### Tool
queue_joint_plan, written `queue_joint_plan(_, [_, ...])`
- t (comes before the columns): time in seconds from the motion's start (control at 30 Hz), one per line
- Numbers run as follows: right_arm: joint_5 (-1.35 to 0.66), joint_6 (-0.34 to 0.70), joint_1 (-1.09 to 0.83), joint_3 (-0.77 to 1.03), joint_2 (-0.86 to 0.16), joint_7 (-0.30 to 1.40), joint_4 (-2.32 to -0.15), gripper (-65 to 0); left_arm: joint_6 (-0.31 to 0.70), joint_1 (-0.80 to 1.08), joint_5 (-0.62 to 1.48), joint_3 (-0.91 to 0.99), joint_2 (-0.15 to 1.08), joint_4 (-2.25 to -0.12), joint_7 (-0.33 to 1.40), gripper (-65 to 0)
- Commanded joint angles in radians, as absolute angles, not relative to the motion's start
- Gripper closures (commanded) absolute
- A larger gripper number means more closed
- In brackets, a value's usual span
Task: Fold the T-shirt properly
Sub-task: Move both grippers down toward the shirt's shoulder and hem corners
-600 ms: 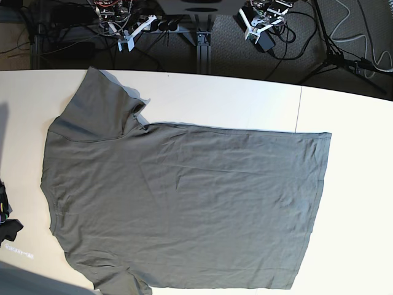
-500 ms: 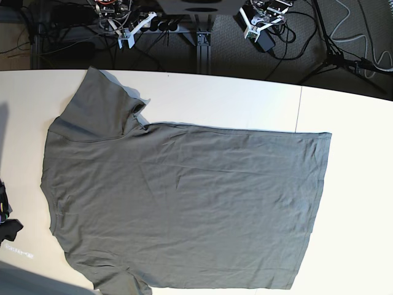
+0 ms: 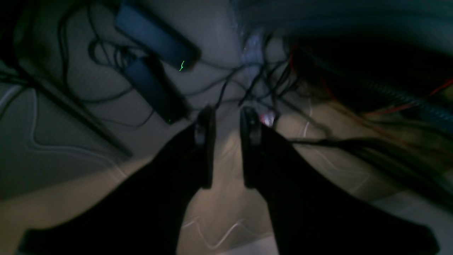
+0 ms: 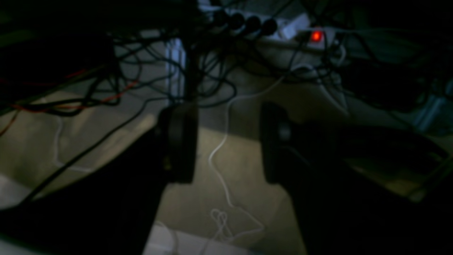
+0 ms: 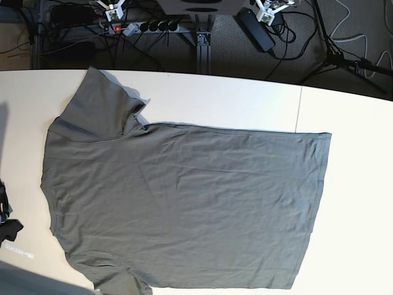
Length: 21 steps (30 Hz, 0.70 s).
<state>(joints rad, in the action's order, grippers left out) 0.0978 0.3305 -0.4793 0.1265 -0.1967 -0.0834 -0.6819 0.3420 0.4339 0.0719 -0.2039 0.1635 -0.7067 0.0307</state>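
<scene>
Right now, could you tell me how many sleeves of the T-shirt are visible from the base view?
2. One sleeve lies spread at the T-shirt's upper left; the other sleeve is at the lower left, partly cut off by the picture's bottom edge.

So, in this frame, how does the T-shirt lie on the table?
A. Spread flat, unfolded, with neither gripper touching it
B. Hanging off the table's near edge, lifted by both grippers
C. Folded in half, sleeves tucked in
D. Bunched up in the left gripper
A: the T-shirt lies spread flat on the white table, while both wrist views show each gripper with its jaws apart, empty, over floor cables.
</scene>
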Motion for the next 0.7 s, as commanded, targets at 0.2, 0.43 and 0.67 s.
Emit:
queue_joint_plan(0.2, [-0.13, 0.345, -0.699, 0.125, -0.306, 0.011, -1.018, -28.9, 0.521, 0.62, 0.193, -0.015, 0.17, -1.048, 0.08, -16.2])
queue_joint_plan(0.43, [-0.321, 0.345, -0.887, 0.187, -0.388, 0.112, -1.393, -28.9, 0.521, 0.783, 0.221, 0.002, 0.226, -1.386, 0.102, -16.4])
queue_joint_plan(0.67, [-0.67, 0.356, -0.917, 0.421, -0.387, 0.326, -1.671, -28.9, 0.521, 0.877, 0.221, 0.014, 0.255, -1.656, 0.112, -16.4])
